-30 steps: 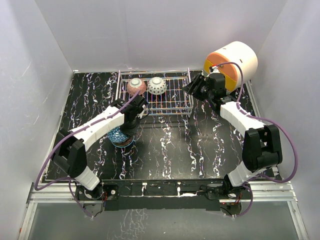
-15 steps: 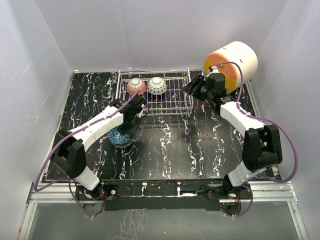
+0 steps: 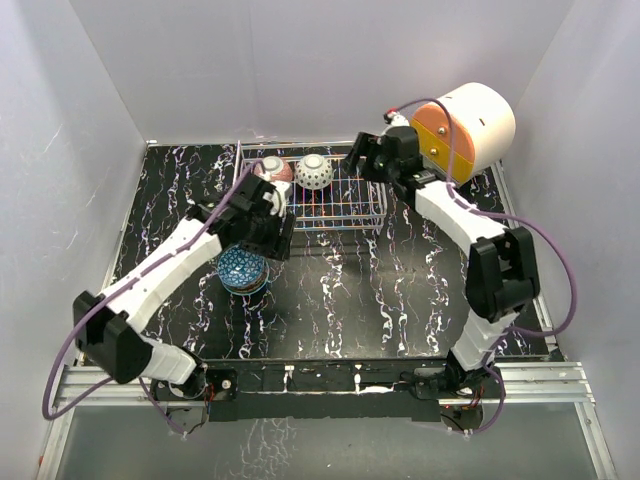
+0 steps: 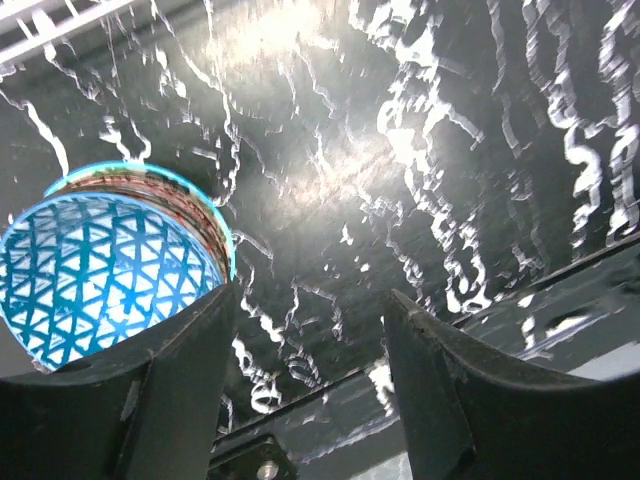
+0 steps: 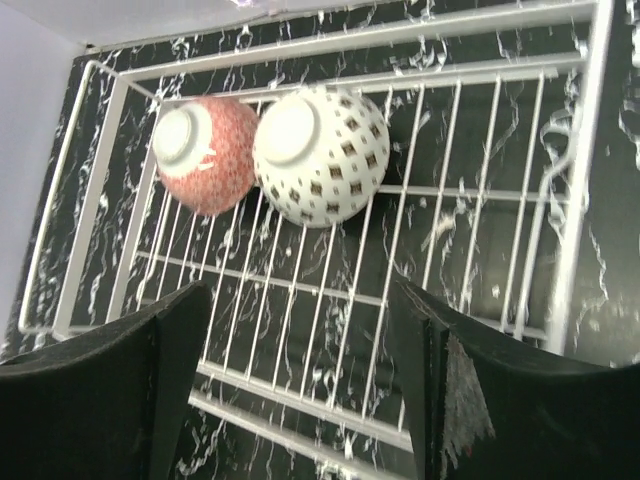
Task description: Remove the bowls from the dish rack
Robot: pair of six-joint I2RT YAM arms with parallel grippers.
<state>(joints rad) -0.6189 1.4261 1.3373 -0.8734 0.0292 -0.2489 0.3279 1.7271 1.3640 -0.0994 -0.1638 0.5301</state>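
Observation:
Two bowls lie upside down in the far left corner of the wire dish rack [image 3: 345,195] [image 5: 400,32]: a pink one [image 3: 272,170] [image 5: 205,150] and a white one with dark squares [image 3: 314,171] [image 5: 320,155]. A blue-patterned bowl [image 3: 242,270] [image 4: 100,260] sits upright on top of a stack on the table, in front of the rack. My left gripper [image 3: 272,240] [image 4: 308,298] hovers open and empty just right of that stack. My right gripper [image 3: 358,158] [image 5: 300,290] hangs open and empty above the rack, right of the white bowl.
A white, orange and yellow cylindrical drawer unit [image 3: 465,122] stands at the back right, close behind my right arm. White walls close in the black marbled table [image 3: 400,290] on three sides.
My left gripper has opened, let go of the blue bowl on the stack and lifted away. My right arm has swung left over the rack and its jaws have widened.

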